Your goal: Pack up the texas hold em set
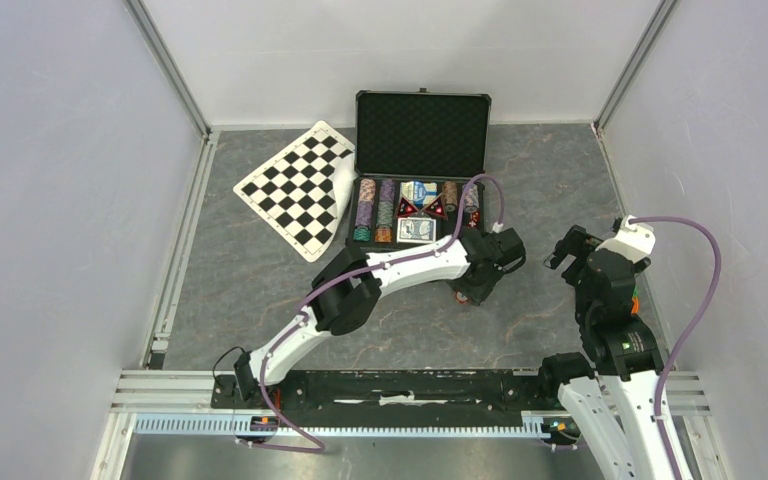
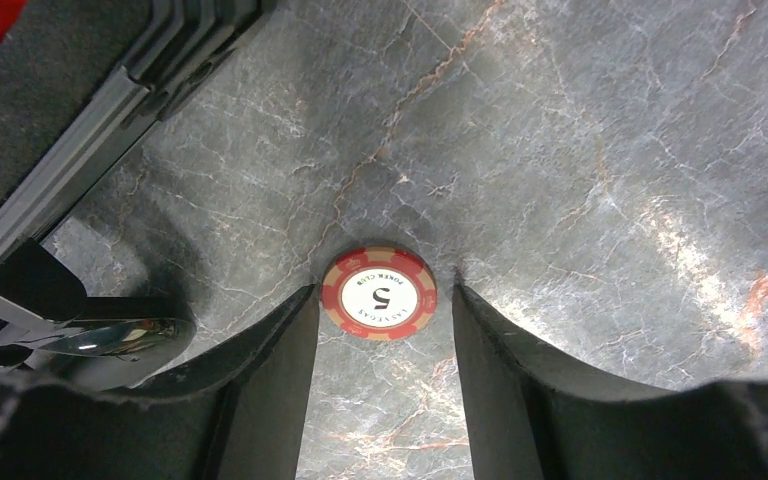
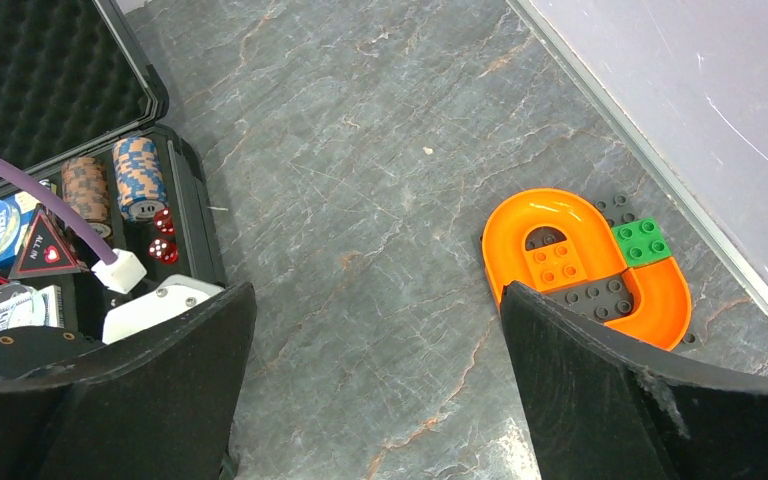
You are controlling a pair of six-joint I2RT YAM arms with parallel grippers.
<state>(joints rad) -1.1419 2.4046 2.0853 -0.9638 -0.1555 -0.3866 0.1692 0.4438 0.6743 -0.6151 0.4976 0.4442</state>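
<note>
L claw [image 2: 384, 290] was partly open w/ a finger each side of the red chip [image 2: 378, 293], which lay flat on the table [image 2: 560, 150] by the open case [image 1: 421, 135]. Lined up to pinch, not touching yet imo. R claw [image 3: 377, 290] was wide, empty, prob just keeping out of the way.

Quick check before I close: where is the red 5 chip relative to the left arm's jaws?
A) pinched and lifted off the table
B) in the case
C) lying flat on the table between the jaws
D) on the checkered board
C: the left wrist view shows the red 5 chip lying flat on the grey table, in the gap of the left gripper, whose jaws stand open either side of it.
</note>
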